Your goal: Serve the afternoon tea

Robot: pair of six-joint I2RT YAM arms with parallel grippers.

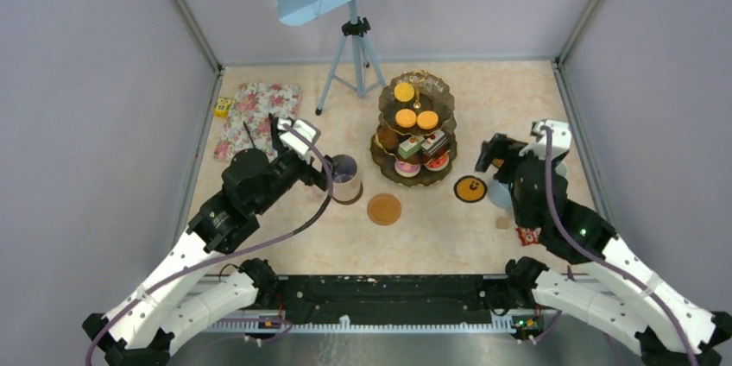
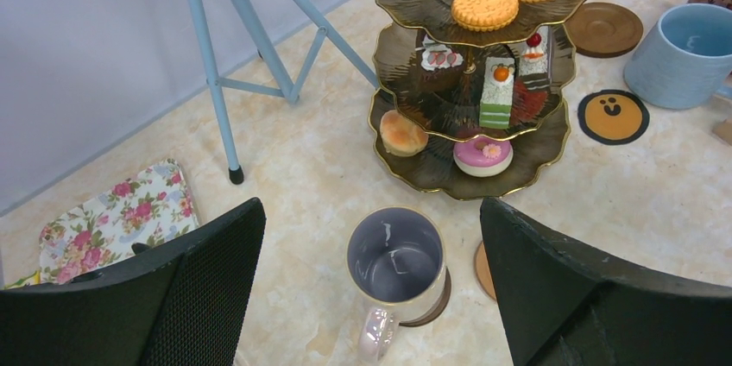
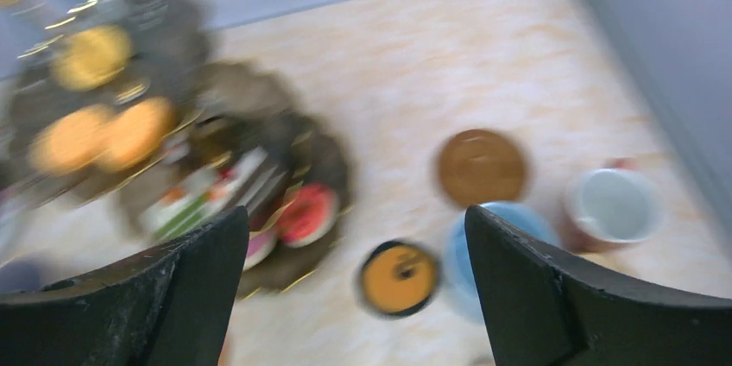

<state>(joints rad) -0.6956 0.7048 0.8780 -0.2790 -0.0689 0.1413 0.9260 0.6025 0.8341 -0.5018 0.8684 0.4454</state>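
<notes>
The dark three-tier stand [image 1: 414,129] [image 2: 470,81] holds orange biscuits on its top tier and small cakes below. A lilac-white mug [image 1: 345,178] [image 2: 397,258] stands on a brown coaster left of the stand. My left gripper [image 1: 326,174] [image 2: 371,236] hangs open above it, its fingers clear of the mug. My right gripper [image 1: 492,154] [image 3: 358,236] is open and empty above a smiley orange coaster [image 1: 470,188] [image 3: 399,277]. The right wrist view is blurred. A light blue mug [image 2: 686,51] [image 3: 496,249] stands beside that coaster, with a small orange-brown mug [image 3: 611,206] further right.
A bare brown coaster [image 1: 384,209] lies in front of the stand, another [image 2: 602,28] [image 3: 480,167] behind the blue mug. A blue tripod [image 1: 352,55] stands at the back. The floral mat [image 1: 257,116] lies far left. Grey walls close in both sides.
</notes>
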